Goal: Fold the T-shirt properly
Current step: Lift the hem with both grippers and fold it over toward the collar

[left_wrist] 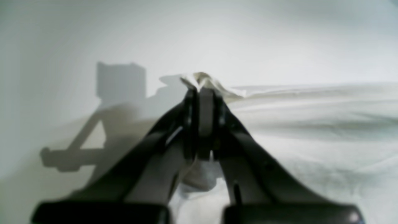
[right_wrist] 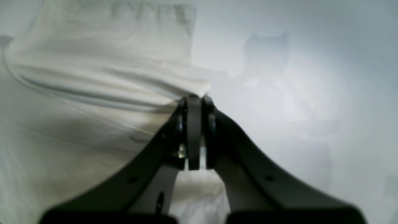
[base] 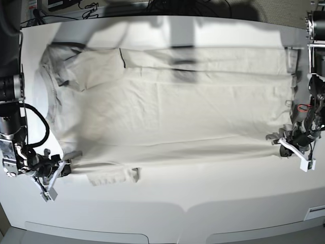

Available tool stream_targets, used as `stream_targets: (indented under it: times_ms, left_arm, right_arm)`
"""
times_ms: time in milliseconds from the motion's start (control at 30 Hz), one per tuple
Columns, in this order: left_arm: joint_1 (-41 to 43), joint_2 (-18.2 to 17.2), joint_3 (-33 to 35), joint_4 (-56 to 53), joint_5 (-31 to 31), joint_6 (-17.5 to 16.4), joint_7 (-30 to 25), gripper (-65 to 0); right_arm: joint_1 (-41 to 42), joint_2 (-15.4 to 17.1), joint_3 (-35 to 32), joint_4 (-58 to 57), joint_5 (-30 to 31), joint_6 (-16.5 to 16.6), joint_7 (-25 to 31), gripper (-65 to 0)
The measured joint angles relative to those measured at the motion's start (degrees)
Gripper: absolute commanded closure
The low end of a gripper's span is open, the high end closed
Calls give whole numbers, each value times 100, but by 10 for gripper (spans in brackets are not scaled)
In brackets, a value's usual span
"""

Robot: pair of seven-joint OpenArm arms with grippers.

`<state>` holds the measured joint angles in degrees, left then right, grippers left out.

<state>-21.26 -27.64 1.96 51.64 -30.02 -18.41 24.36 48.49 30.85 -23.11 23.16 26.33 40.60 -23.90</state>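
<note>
The pale beige T-shirt [base: 167, 107] lies spread across the white table [base: 203, 203], its neck end at the left and its hem at the right. At the shirt's near right corner, my left gripper [base: 277, 138] is shut on the T-shirt; the left wrist view shows a small peak of T-shirt [left_wrist: 311, 124] cloth pinched in the left gripper [left_wrist: 202, 90]. My right gripper [base: 74, 155] is shut on the near left edge, by the shoulder. In the right wrist view the T-shirt [right_wrist: 77, 93] fabric is drawn taut into the right gripper [right_wrist: 194, 98]. A short sleeve [base: 112, 177] sticks out toward the front.
Cables and equipment [base: 76, 6] lie beyond the table's far edge. The right arm's body [base: 11, 127] stands at the left side, the left arm's body [base: 316, 61] at the right. Bare white table runs along the front edge [base: 183, 223].
</note>
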Motion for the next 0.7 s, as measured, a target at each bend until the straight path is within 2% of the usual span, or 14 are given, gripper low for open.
stream_targets:
  times_ms: [233,367,467,567,667,700]
  left_arm:
    - [0,-114,4,2,-81,-24,151,0]
    - [4,-229,2,9,-199,-20,284,0]
    - [37,-302,2,13,-286,13,267,0]
    - [295,-299,2,339,-286,24,223,0]
    - [728,-387,4,931,-254,52,229,0]
    - [887,-439,4,1154,-275,170,232,0]
  right_arm:
    - [-446,411,-15,734,1047,0,-496,0]
    - [-1054,664,-31,1615,1587,-35,-776,0]
    - [-1519,992,-42,2376,2124,-66,-798,0]
    - [-1947,1285,-31,3071,2149,-76,-925,0]
    - [-2345,1443,-2,3517,2159,-310,-922,0]
    - [-2481,1475,74,3644,2142,-332,-942,0]
